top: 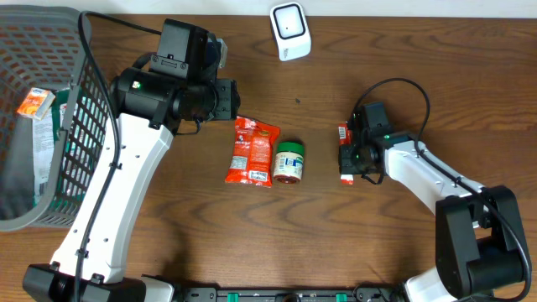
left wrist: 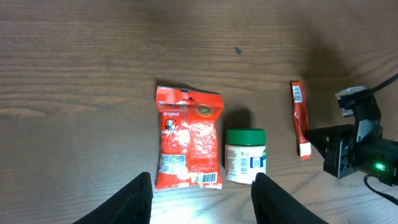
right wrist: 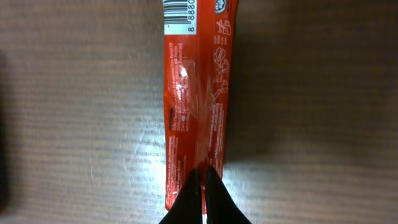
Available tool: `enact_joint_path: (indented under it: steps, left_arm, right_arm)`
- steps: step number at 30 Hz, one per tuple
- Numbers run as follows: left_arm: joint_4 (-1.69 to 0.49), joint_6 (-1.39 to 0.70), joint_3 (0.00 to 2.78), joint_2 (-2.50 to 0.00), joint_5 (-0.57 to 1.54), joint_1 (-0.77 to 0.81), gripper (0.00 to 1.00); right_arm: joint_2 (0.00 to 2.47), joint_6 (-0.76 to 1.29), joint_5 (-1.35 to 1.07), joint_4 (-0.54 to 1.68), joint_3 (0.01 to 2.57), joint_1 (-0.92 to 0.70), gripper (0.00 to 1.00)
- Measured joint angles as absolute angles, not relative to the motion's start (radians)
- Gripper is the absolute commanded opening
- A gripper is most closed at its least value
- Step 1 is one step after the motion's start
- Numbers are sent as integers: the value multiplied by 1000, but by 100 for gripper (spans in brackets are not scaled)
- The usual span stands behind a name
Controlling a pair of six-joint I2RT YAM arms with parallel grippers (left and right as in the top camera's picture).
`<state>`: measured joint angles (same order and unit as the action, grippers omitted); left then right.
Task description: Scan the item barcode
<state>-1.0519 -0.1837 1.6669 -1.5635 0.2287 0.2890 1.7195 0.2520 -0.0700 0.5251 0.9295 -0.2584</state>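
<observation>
A thin red packet point(right wrist: 199, 93) lies on the wooden table, its barcode point(right wrist: 180, 9) at the far end. My right gripper point(right wrist: 204, 177) is shut on the packet's near end, the seam pinched between the two fingertips. From overhead, the packet point(top: 343, 151) sits just left of the right gripper point(top: 352, 164). The left gripper point(left wrist: 202, 193) hangs open above the table with nothing between its fingers. Just beyond it lie a red snack bag point(left wrist: 186, 137) and a green-lidded white jar point(left wrist: 245, 155). A white scanner point(top: 290, 31) stands at the back centre.
A grey mesh basket point(top: 75, 109) holding a few packets point(top: 33, 102) fills the left edge. The snack bag point(top: 252, 151) and jar point(top: 289, 162) lie side by side mid-table between the two arms. The right arm's cable loops above its wrist.
</observation>
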Motion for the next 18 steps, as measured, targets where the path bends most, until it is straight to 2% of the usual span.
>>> enact_joint_path:
  steps: [7, 18]
  left_arm:
    - [-1052, -184, 1667, -1563, 222, 289, 52]
    - [-1052, -184, 1666, -1563, 48, 289, 53]
  right_arm:
    - [1719, 251, -78, 680, 1060, -257, 5]
    - [1730, 251, -75, 621, 1049, -257, 8]
